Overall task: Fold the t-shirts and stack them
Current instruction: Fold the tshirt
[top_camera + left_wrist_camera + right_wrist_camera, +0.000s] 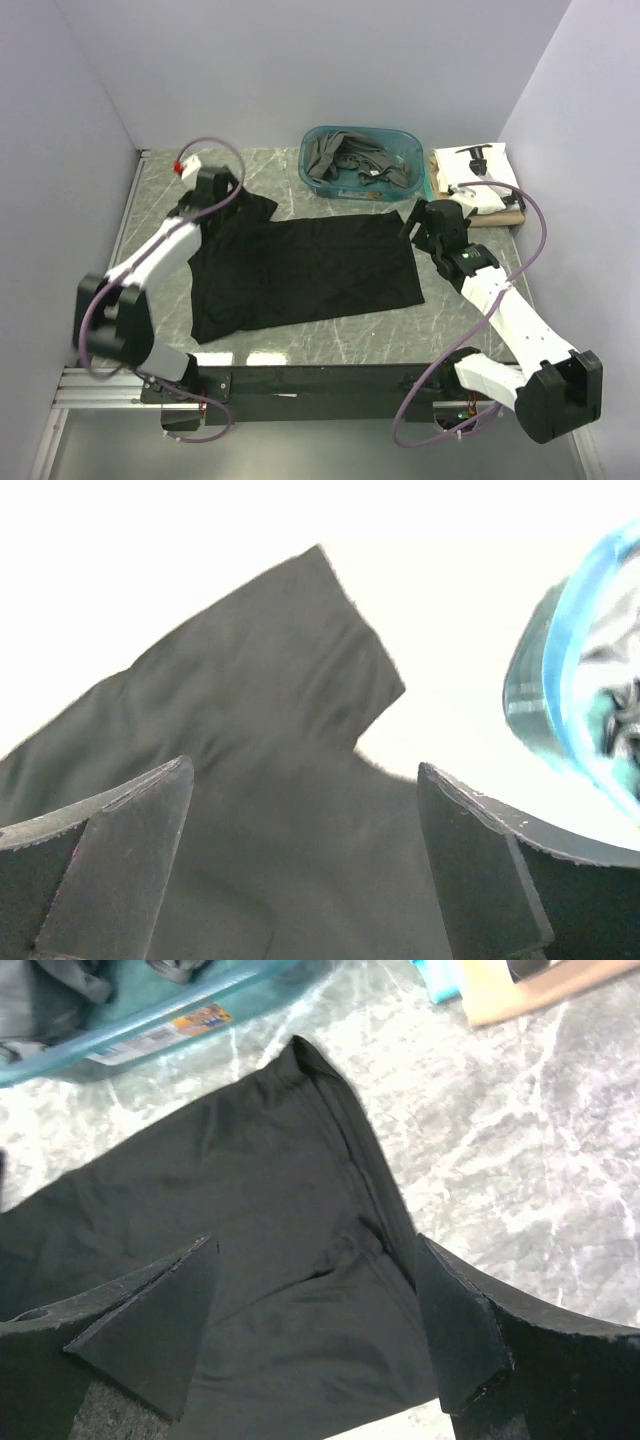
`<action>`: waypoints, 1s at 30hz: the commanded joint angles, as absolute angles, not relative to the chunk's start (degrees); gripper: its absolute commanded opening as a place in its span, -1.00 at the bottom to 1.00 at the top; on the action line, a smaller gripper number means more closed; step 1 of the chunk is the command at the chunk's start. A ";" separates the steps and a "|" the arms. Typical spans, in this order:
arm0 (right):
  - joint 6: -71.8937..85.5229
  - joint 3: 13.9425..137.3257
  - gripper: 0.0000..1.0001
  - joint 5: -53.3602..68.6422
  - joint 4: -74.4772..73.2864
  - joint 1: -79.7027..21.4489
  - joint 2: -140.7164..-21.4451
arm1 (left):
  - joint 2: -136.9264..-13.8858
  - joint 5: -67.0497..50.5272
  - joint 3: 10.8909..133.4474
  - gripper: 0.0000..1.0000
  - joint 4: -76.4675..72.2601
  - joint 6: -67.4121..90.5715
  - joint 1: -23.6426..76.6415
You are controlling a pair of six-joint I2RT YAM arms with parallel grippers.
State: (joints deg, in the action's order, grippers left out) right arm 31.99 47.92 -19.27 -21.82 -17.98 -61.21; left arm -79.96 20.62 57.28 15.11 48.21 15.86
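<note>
A plain black t-shirt (300, 270) lies spread flat across the middle of the table. My left gripper (222, 203) hovers over its far-left sleeve (300, 670). Its jaws are open, with only cloth showing below them (300, 775). My right gripper (415, 225) is over the shirt's far-right corner (320, 1090), open and holding nothing (315, 1250). Dark grey t-shirts (345, 155) lie crumpled in the teal tub (415, 150). At the back right a white t-shirt with black print (480, 170) lies folded on a tan one (505, 212).
The teal tub (150, 1030) stands just behind the black shirt's far edge, close to both grippers. Walls close in the table on the left, back and right. Bare marble table (470, 310) shows in front of and to the right of the shirt.
</note>
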 commanded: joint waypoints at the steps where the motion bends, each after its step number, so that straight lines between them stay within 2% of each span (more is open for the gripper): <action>1: 30.59 45.79 0.70 -21.71 -20.56 -17.58 -60.56 | -90.57 21.09 68.60 0.99 15.73 41.76 15.12; 6: 29.97 43.77 0.70 -23.20 -20.30 -17.05 -60.82 | -103.69 22.93 83.11 0.99 18.81 36.06 12.31; 15: 29.53 43.77 0.70 -23.29 -19.95 -16.35 -61.87 | -123.99 19.17 101.67 0.97 23.99 30.59 10.37; 20: 29.62 44.21 0.70 -23.38 -20.04 -16.00 -62.58 | -127.61 20.57 103.80 0.80 26.01 31.20 10.37; 26: 29.62 44.12 0.70 -23.11 -19.77 -15.73 -63.81 | -130.08 20.83 104.23 0.33 26.98 32.52 10.37; 30: 29.79 44.12 0.70 -23.47 -19.78 -15.47 -64.34 | -131.39 20.92 105.91 0.27 29.53 33.83 10.37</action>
State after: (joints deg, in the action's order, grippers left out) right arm 30.13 43.72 -21.63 -21.43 -16.08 -63.88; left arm -130.69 20.45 102.69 27.55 32.64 10.22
